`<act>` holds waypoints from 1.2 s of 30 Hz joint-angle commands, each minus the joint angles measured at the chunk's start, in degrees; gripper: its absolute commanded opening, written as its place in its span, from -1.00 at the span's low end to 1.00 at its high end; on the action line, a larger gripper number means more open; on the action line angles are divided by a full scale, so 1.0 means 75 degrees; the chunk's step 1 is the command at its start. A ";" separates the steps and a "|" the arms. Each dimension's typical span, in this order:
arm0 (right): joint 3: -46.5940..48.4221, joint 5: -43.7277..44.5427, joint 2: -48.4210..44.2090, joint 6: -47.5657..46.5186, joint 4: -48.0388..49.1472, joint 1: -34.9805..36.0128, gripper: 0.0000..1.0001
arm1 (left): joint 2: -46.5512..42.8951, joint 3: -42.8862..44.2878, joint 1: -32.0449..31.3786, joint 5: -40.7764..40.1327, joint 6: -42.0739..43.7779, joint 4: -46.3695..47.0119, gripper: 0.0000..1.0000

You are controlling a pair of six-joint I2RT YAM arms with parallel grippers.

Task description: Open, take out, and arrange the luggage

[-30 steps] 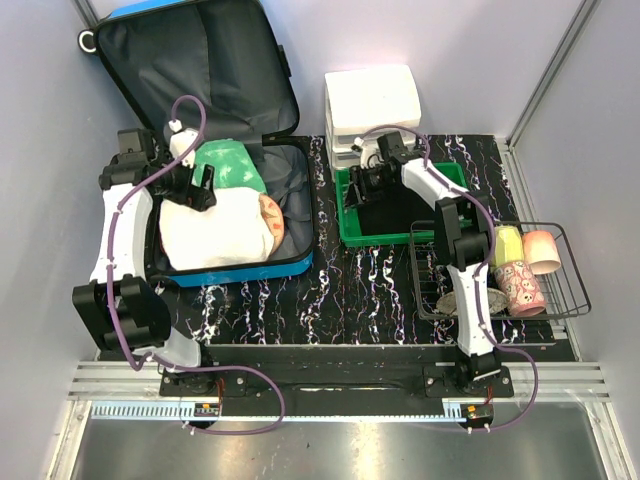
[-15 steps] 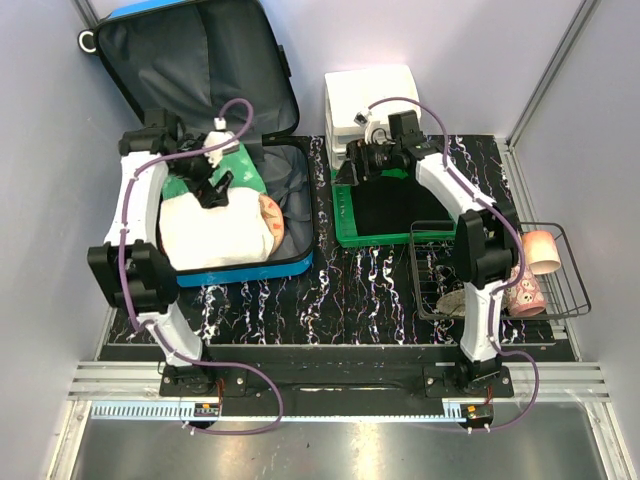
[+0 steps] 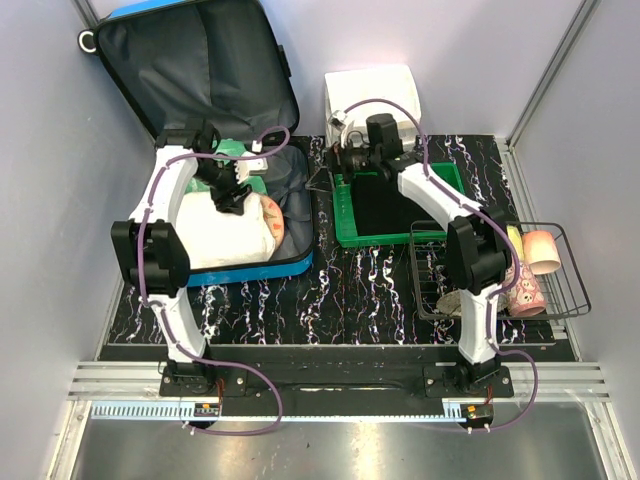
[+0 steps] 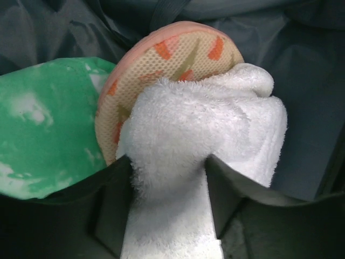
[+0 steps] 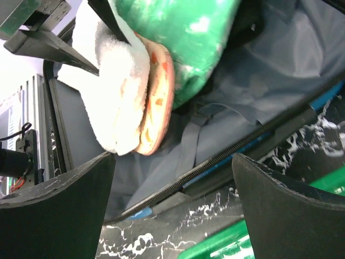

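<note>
The blue luggage (image 3: pixel 250 270) lies open at the left, its grey-lined lid (image 3: pixel 190 70) leaning on the back wall. Inside are a white towel (image 3: pixel 215 230), a green bundle (image 3: pixel 232 150) and a round orange mesh pad (image 3: pixel 272 215). My left gripper (image 3: pixel 235 195) reaches into the case. In the left wrist view the towel (image 4: pixel 199 124) is bunched between its fingers (image 4: pixel 108 189), pinched on both sides, in front of the pad (image 4: pixel 172 48). My right gripper (image 3: pixel 340 160) hovers between tray and case, wide open and empty (image 5: pixel 172 178), facing the case rim (image 5: pixel 242 145).
A green tray (image 3: pixel 385 240) sits right of the luggage, with a white drawer organiser (image 3: pixel 372 95) behind it. A wire basket (image 3: pixel 560 300) at the right holds a pink cup (image 3: pixel 543 250) and other cups. Walls close in on both sides.
My left gripper moved right across the case and closed onto the towel. My right gripper swung left from over the tray toward the case and opened wide.
</note>
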 commanded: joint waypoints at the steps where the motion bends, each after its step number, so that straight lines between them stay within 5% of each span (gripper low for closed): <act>1: -0.0470 -0.0161 -0.0097 -0.0001 0.2114 0.0469 1.00 | -0.1294 -0.0567 -0.0041 0.0305 0.0679 -0.0342 0.05; 6: -0.0834 -0.0080 0.0032 -0.0059 0.3385 0.1147 0.99 | -0.2677 -0.1974 -0.0052 0.0177 0.0997 -0.0048 -1.00; 13: -0.1631 0.0038 0.0161 -0.0117 0.5797 0.2038 0.99 | -0.3265 -0.2573 -0.0041 0.0106 0.0587 0.0396 -1.00; 26: -0.1761 0.0271 0.1250 -0.1570 0.6305 0.3141 0.99 | -0.3406 -0.2632 -0.0041 0.0071 0.0481 0.0632 -1.00; 32: -0.1679 0.0647 0.1497 -0.1104 0.6363 0.3153 0.99 | -0.3453 -0.2527 -0.0029 0.0095 0.0458 0.0690 -1.00; 36: -0.1200 0.0390 0.1649 -0.0342 0.6410 0.3153 0.52 | -0.3278 -0.2235 0.0193 0.0386 -0.0302 0.1170 -1.00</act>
